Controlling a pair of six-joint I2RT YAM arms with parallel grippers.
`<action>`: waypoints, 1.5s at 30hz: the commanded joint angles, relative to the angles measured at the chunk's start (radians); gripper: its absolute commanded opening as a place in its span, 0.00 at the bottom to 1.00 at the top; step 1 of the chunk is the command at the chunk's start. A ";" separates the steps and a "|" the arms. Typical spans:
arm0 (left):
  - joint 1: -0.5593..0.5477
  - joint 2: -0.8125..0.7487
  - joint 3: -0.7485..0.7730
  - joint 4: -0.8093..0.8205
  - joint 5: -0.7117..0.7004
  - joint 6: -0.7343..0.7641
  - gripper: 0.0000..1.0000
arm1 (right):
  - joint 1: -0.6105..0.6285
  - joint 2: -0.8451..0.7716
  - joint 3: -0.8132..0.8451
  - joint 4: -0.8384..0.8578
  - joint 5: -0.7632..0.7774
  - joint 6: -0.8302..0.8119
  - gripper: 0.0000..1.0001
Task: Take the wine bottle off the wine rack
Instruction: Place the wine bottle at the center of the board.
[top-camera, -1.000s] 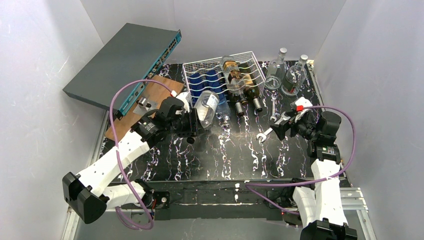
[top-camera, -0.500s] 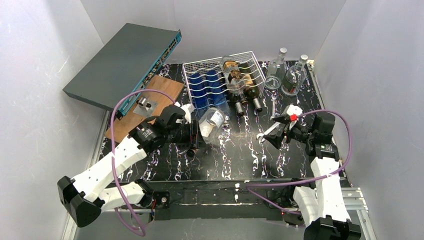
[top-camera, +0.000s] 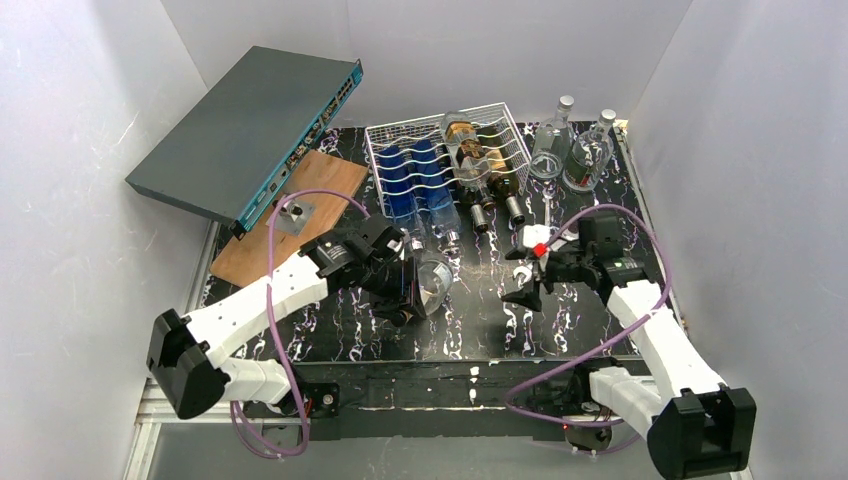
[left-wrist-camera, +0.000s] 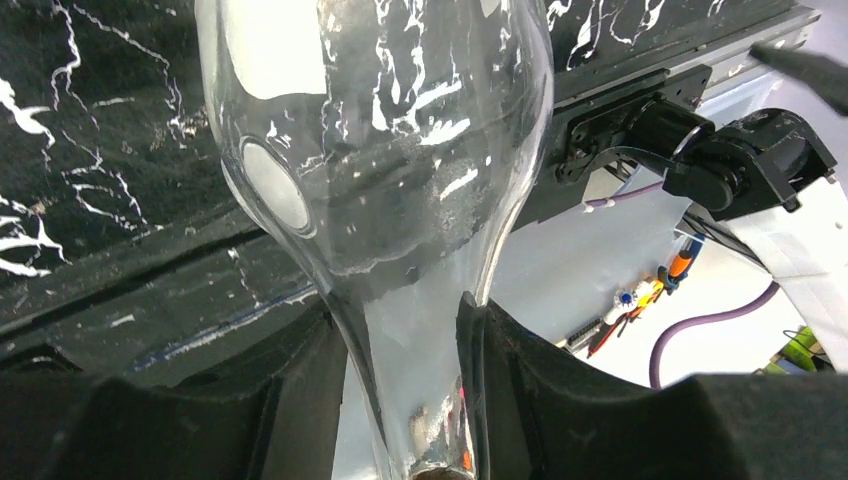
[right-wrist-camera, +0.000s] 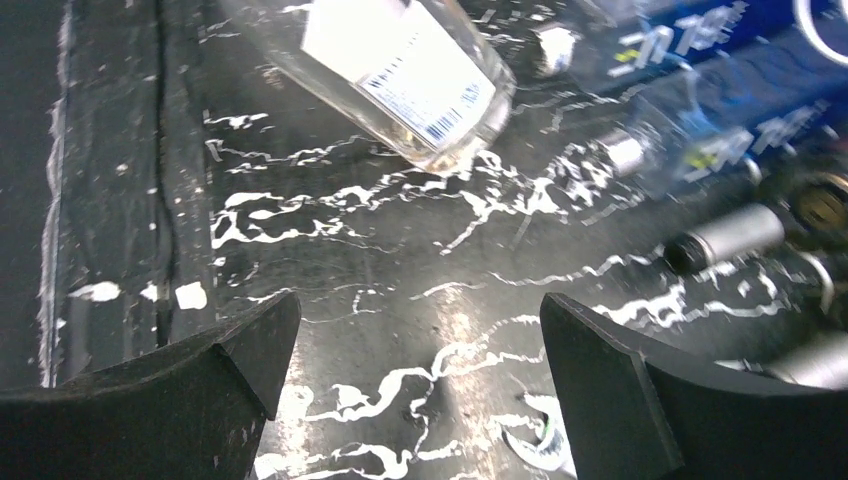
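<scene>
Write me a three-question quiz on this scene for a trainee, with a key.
1. True or false: the right gripper is open and holds nothing.
2. Where does the left gripper hold the clear bottle? A) by the neck B) by the base C) by the label
3. Fill in: ___ blue bottles lie in the wine rack.
Key: 1 true; 2 A; 3 two.
</scene>
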 joint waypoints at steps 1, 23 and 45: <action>-0.006 -0.007 0.133 0.047 0.057 -0.027 0.00 | 0.125 0.015 0.045 -0.028 0.067 -0.064 1.00; -0.017 0.208 0.271 -0.053 0.240 -0.112 0.00 | 0.474 0.183 -0.015 0.381 0.246 -0.048 1.00; -0.029 0.291 0.336 0.020 0.269 -0.132 0.55 | 0.486 0.202 -0.109 0.438 0.212 -0.039 1.00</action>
